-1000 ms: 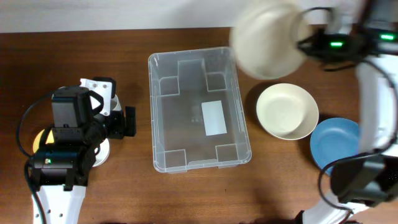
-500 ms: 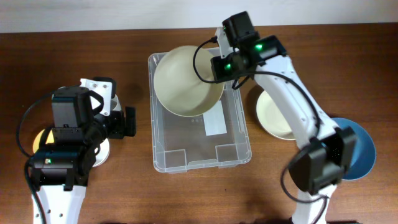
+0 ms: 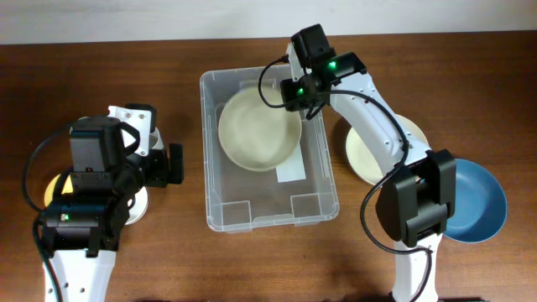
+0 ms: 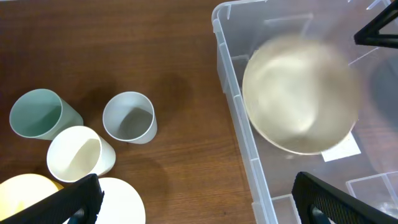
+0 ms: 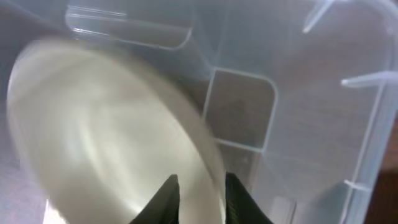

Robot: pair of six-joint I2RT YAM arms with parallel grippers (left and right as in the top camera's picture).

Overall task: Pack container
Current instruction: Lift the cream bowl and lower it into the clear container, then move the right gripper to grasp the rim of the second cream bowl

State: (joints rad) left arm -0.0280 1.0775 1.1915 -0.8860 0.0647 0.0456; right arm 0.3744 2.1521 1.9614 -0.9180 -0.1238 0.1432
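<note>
Bowl (image 3: 258, 130) now lower inside container (image 3: 204, 168).

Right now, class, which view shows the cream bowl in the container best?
Overhead: the bowl shows sharp, nearly whole, inside the container. Left wrist shows it whole but blurred; right wrist crops it, blurred.

Container (image 3: 243, 191): lg clear rect. plastic bin, rounded corners, rimmed edge. Upright, open top, mid-table. White label (image 3: 291, 173) on base, partly under cream bowl (image 3: 258, 130), which sits in far half; bowl blurred in wrist views.
</note>
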